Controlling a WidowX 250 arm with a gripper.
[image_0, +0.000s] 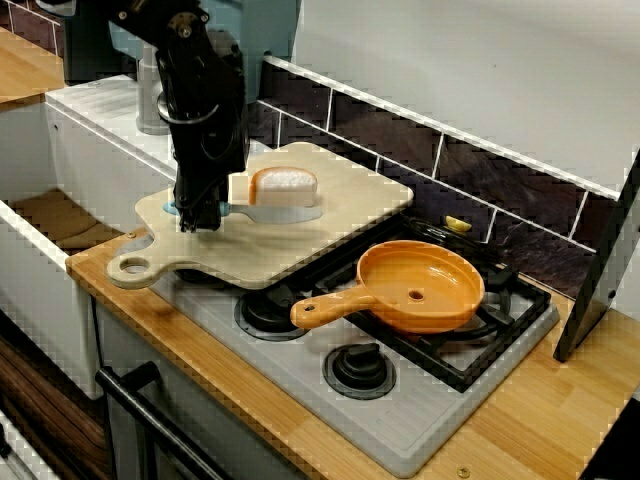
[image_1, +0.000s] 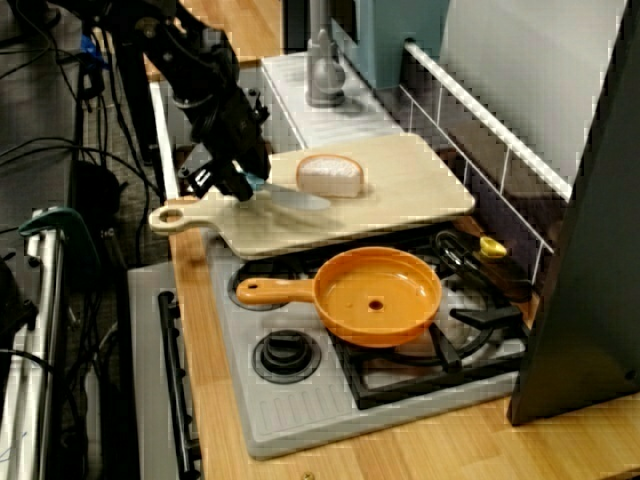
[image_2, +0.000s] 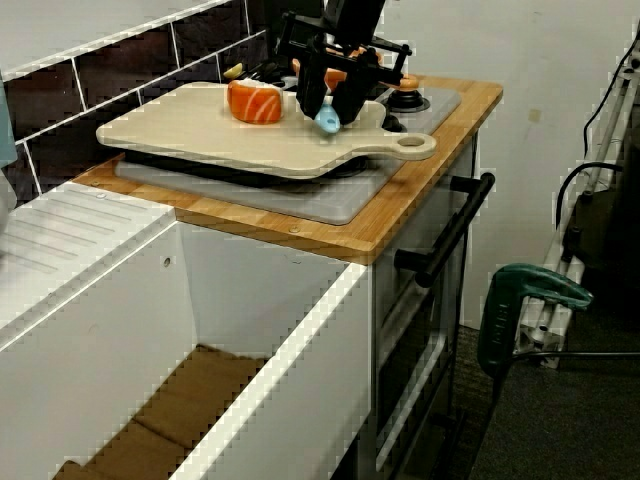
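Gripper (image_0: 197, 215) clamps blue-handled knife (image_0: 290, 213), hiding its handle.

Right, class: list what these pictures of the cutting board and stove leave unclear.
Whether the gripper clamps the knife handle: its body covers the contact in the front view; too small elsewhere.
The yellow thing behind the pan: tiny and blurred in every view.
The dark panel: cut off by the right edge in the high view.
Whatever lies under the cutting board: covered throughout.
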